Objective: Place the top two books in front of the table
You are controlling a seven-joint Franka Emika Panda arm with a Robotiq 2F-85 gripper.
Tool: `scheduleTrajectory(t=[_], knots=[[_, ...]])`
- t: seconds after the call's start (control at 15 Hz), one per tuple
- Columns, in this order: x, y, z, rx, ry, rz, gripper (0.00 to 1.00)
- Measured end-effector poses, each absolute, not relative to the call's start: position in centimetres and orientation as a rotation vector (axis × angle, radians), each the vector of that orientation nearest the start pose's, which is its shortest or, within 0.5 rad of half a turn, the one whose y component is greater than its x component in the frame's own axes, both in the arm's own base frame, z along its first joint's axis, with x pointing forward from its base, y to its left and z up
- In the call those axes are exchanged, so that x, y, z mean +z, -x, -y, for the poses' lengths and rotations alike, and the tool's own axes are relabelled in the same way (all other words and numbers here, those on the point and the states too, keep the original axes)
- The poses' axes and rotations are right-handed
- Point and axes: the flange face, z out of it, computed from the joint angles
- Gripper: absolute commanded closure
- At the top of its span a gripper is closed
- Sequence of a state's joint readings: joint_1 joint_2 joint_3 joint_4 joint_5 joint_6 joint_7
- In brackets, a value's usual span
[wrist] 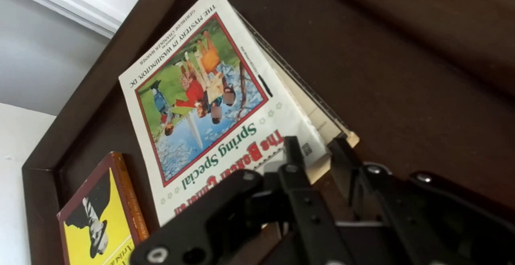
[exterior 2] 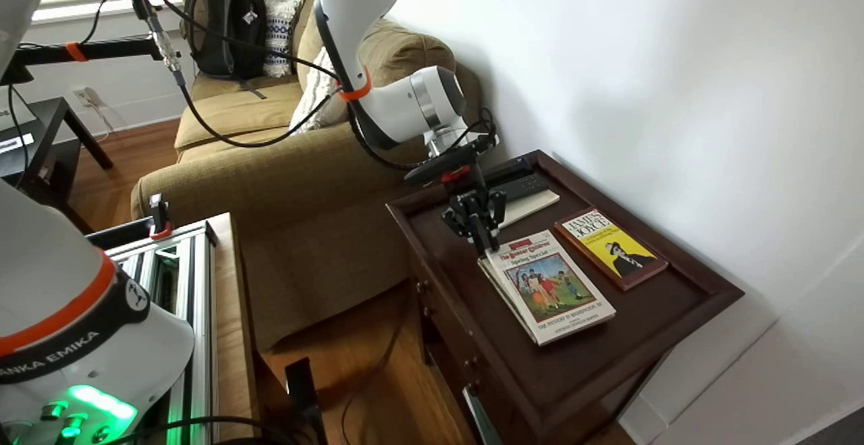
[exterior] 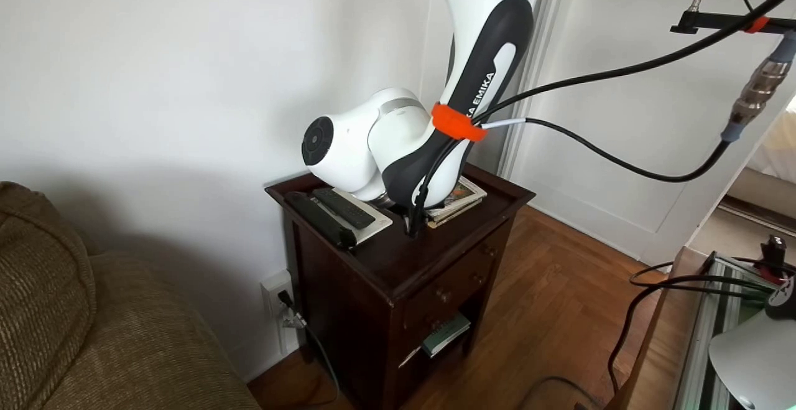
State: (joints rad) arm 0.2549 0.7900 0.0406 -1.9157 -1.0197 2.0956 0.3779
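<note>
The small dark brown table [exterior 2: 580, 377] shows in both exterior views [exterior: 429, 267]. A cream book with a colour picture [exterior 2: 550, 290] lies on top of a short stack on it, also seen in the wrist view [wrist: 193, 96]. The tan edge of a lower book [wrist: 318, 108] juts out beneath, slightly askew. My gripper [wrist: 318, 146] is partly open, pointing down at one corner of the stack. One finger is over the top cover, the other beside the corner, above the lower book's edge. In an exterior view the fingertips [exterior 2: 489, 246] are at the stack's near-sofa end. Whether they touch is unclear.
A yellow and maroon James Joyce book [exterior 2: 611, 246] lies beside the stack. Dark remotes [exterior: 342, 208] rest on a pale flat item [exterior: 376, 226] by the table's other end. A white wall stands behind, a sofa [exterior: 137, 335] beside. A green book [exterior: 446, 334] lies on the lower shelf.
</note>
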Motion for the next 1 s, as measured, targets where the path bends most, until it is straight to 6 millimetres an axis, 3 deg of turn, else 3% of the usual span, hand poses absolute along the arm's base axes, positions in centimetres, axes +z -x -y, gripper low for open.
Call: scheduleTrajectory(t=[0.2,0.4,0.67,1.0], knots=[[5.7,-53.9,-12.3,-0.366,-2.192,-0.846,0.17],[7.1,-54.6,-12.3,-0.362,-2.220,-0.842,0.00],[10.5,-56.2,-11.1,-0.351,-2.301,-0.768,0.00],[16.1,-58.6,-7.2,-0.335,-2.430,-0.637,0.00]])
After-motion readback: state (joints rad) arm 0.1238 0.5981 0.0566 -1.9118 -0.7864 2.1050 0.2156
